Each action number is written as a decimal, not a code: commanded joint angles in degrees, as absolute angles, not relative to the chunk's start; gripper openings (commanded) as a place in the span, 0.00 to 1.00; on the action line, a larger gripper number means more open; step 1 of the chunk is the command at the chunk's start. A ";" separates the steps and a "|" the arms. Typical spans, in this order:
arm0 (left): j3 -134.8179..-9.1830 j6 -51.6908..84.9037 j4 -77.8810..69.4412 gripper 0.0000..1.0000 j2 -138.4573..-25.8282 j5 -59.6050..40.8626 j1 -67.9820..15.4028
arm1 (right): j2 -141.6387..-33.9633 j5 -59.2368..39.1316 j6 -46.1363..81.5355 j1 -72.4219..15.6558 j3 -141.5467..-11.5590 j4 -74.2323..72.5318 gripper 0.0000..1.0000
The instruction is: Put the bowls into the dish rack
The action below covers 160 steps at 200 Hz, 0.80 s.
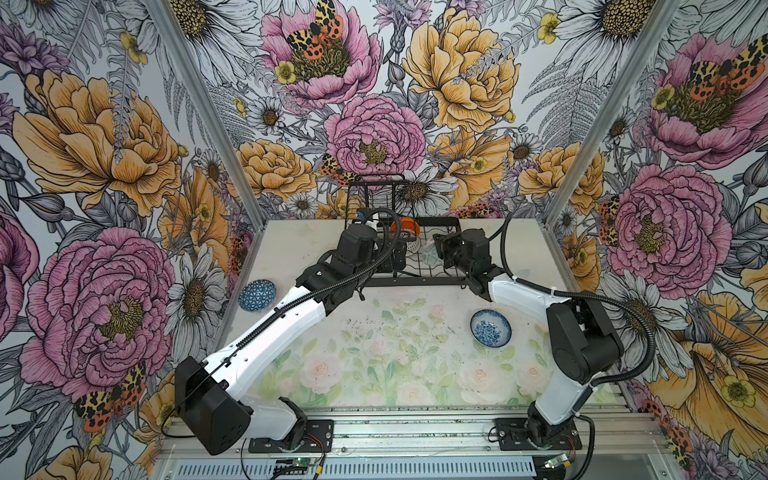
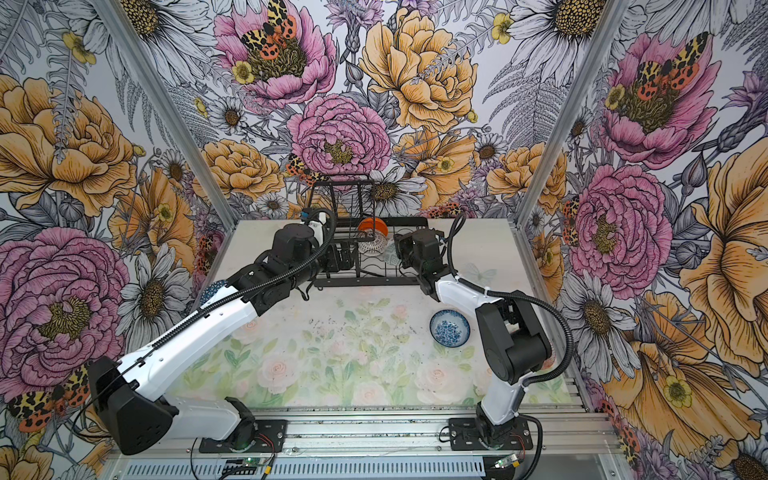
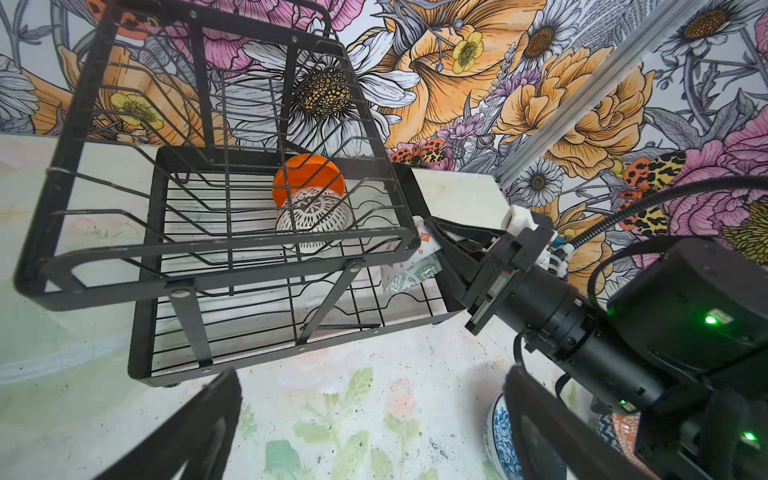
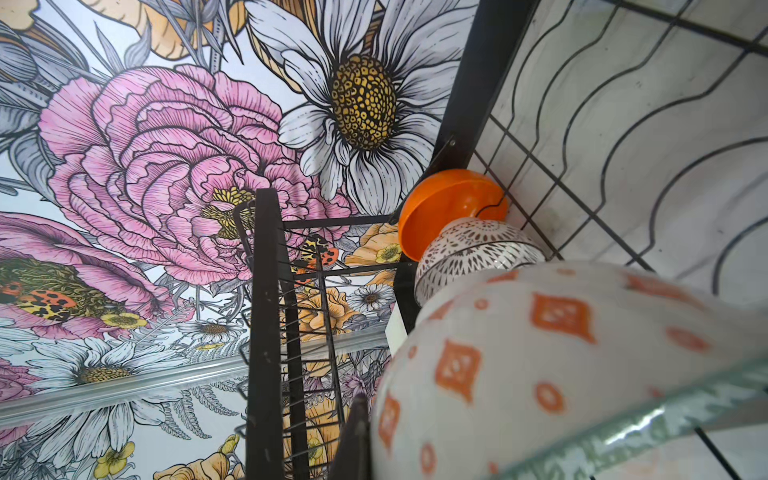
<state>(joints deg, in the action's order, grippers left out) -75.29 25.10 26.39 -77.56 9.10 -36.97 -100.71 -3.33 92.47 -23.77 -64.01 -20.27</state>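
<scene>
Right gripper (image 3: 430, 243) clamped on orange-diamond bowl (image 4: 540, 365) (green rim) inside dish rack (image 3: 143, 316); left gripper (image 3: 370, 428) wide open, empty.

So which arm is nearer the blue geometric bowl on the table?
Left. The left arm lies right beside the blue geometric bowl; the right arm is across the table, reaching into the dish rack.
</scene>
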 commanded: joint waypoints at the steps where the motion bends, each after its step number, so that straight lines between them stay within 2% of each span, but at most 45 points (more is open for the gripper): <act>1: -75.22 23.49 27.16 0.99 -76.55 5.73 -35.75 | -102.28 -0.93 93.22 -25.01 -66.60 -25.68 0.00; 160: -76.31 19.89 30.21 0.99 -76.86 -0.12 -29.66 | -119.59 2.72 97.29 -29.65 -76.37 -36.45 0.00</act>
<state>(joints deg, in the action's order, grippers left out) -75.29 22.15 28.80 -77.52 1.28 -30.17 -117.38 0.69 96.33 -28.99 -73.58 -29.47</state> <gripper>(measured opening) 0.986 0.085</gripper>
